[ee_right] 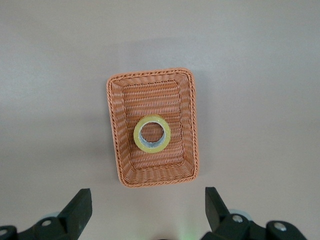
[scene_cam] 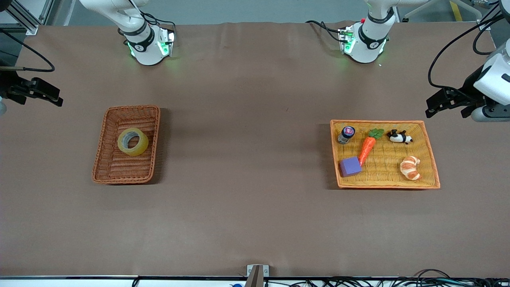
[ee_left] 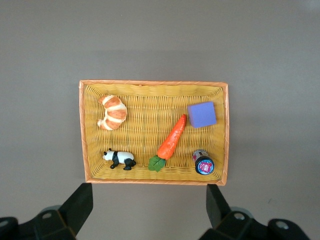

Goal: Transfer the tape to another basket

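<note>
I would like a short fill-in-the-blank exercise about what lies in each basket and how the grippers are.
1. The tape lies in the reddish-brown basket toward the ____ arm's end of the table.
2. In the yellow tray, the toy panda lies ____ from the front camera than the croissant.
3. The carrot has its tip beside the ____ block.
4. The left gripper and the right gripper are both ____.

Missing words: right; farther; purple; open
</note>
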`<state>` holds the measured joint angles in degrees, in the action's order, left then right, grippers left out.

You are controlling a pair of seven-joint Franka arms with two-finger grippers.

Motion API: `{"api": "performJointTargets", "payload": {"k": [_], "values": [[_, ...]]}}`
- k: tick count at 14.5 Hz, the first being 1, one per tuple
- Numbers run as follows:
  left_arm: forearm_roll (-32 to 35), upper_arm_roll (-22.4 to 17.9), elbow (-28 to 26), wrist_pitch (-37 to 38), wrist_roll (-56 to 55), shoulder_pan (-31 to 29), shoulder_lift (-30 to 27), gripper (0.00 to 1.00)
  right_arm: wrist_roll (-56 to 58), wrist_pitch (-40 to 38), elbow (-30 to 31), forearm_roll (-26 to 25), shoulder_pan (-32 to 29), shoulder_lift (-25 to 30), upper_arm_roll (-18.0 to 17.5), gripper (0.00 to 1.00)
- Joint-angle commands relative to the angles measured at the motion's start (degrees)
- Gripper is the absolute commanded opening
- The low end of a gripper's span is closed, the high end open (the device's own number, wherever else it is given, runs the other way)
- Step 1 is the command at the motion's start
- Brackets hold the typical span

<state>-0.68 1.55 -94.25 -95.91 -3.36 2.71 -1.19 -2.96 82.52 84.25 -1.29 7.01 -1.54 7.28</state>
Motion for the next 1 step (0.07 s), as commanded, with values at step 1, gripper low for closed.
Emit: {"api": "performJointTargets", "payload": {"k": [1], "values": [[0.2, -0.6, -0.1, 1.3, 0.9, 0.7, -0.8, 1.00, 0.5, 0.6, 0.7, 0.9, -0.1, 0.7, -0.1, 1.00]]}}
